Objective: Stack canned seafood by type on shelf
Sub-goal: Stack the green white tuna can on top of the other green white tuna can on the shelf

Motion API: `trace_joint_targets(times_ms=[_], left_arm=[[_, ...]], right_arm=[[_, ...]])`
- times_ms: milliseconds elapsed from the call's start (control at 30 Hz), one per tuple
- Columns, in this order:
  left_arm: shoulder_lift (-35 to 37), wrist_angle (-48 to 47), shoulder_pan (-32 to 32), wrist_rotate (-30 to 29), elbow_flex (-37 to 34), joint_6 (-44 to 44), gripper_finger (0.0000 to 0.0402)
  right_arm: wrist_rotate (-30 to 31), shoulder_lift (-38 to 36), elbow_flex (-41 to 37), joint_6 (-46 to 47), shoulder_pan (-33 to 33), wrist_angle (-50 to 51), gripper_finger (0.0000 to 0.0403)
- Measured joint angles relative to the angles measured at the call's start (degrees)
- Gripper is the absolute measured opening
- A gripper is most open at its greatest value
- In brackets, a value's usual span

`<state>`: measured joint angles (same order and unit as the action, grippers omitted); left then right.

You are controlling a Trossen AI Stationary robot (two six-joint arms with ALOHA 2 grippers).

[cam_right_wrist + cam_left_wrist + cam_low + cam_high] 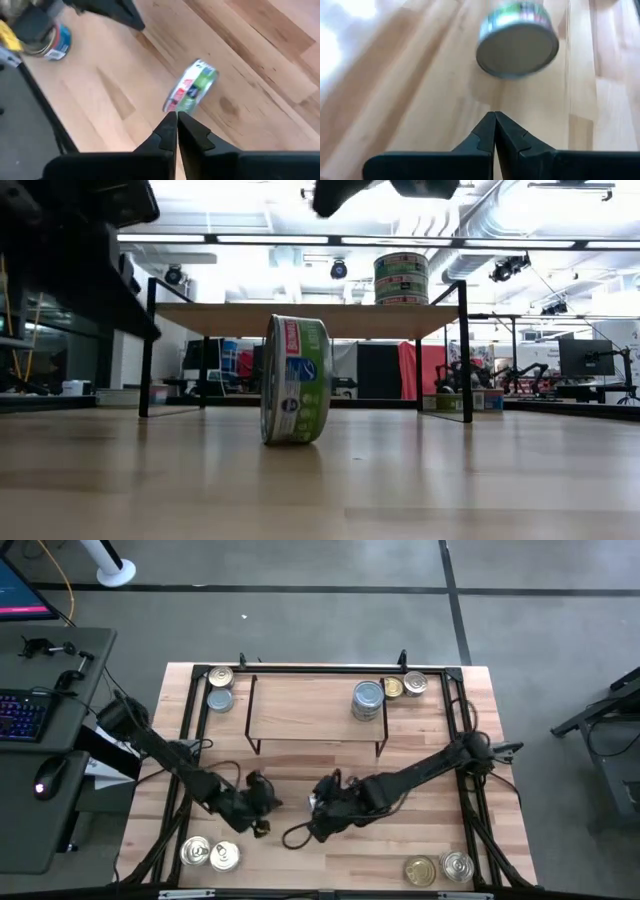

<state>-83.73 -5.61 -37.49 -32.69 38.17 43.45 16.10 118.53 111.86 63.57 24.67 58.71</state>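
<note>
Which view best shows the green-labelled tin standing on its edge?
The low view: the green-labelled tin stands on its rim, label readable. The left wrist view shows its flat end, the right wrist view a blurred side; the high view hides it between the arms.

Could not read any lettering on the green, red and blue label of the tin (295,380) standing on edge on the table (450,480). Found the labels of the stacked tins (401,278) on the shelf (310,319) equally illegible.
</note>
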Motion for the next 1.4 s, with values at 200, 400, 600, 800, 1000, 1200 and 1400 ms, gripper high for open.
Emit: trace_joint_targets(times_ms=[200, 400, 600, 800, 1000, 1200, 1400], left_arm=[[6.6, -0.3, 1.3, 0.2, -3.6, -0.5, 0.0000], [8.8, -0.7, 1.5, 4.7, -4.8, -5.5, 0.0000], [8.7, -0.6, 1.4, 8.1, -4.8, -7.2, 0.0000], [8.6, -0.6, 1.4, 8.3, -4.8, -7.3, 0.0000], [8.6, -0.6, 1.4, 8.6, -4.8, -7.3, 0.0000], [8.6, -0.8, 1.5, 8.6, -4.8, -7.3, 0.0000], [8.6, -0.7, 1.5, 8.6, -4.8, -7.6, 0.0000]], right_arm=[[-0.1, 7.9, 8.1, 1.7, -1.9, 2.9, 0.0083], [1.0, 11.3, 10.2, 3.6, -5.0, 4.0, 0.0218], [0.8, 11.2, 10.3, 8.4, -8.4, 10.2, 0.0281], [-1.9, 11.3, 9.4, 8.6, -9.9, 7.2, 0.0282], [-2.9, 12.4, 9.2, 11.1, -10.0, 7.7, 0.0282], [-6.4, 14.9, 9.2, 11.8, -8.6, 6.1, 0.0282], [-7.0, 15.9, 9.1, 15.0, -6.7, 5.6, 0.0281]])
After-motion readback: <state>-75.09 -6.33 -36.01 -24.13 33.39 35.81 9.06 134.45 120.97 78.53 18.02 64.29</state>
